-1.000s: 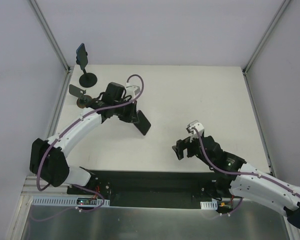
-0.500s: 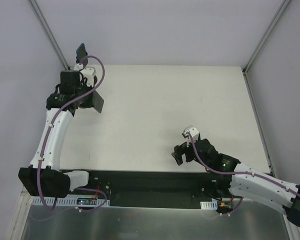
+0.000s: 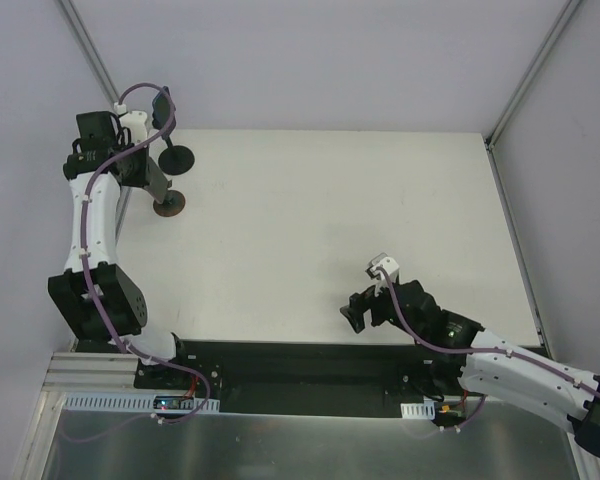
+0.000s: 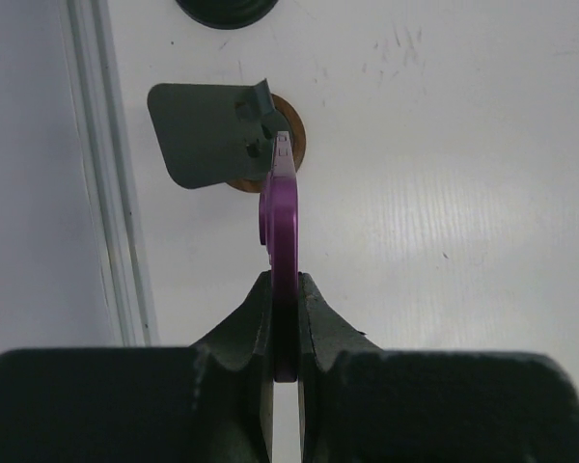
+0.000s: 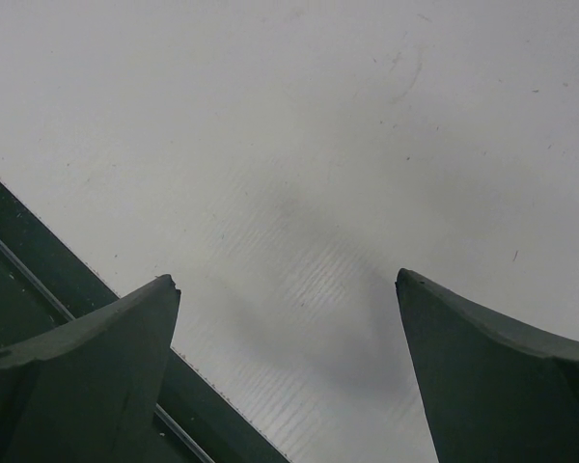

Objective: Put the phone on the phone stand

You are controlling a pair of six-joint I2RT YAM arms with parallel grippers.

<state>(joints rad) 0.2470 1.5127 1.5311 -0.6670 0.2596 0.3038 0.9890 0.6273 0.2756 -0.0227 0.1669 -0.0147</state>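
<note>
See phone (image 3: 163, 105) apparently seated on black stand (image 3: 177, 157) at 11 o'clock of table (image 3: 330, 200); judge that placement done. Find left gripper (image 4: 285, 282) clenched on purple-edged phone (image 4: 280, 217), edge-on over brown stand (image 4: 207, 130) at 10 o'clock, not yet set down. Find right gripper (image 5: 286, 280) spread, empty, at 5 o'clock.

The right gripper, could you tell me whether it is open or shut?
Open: the right gripper has its fingers wide apart, only table between.
</note>
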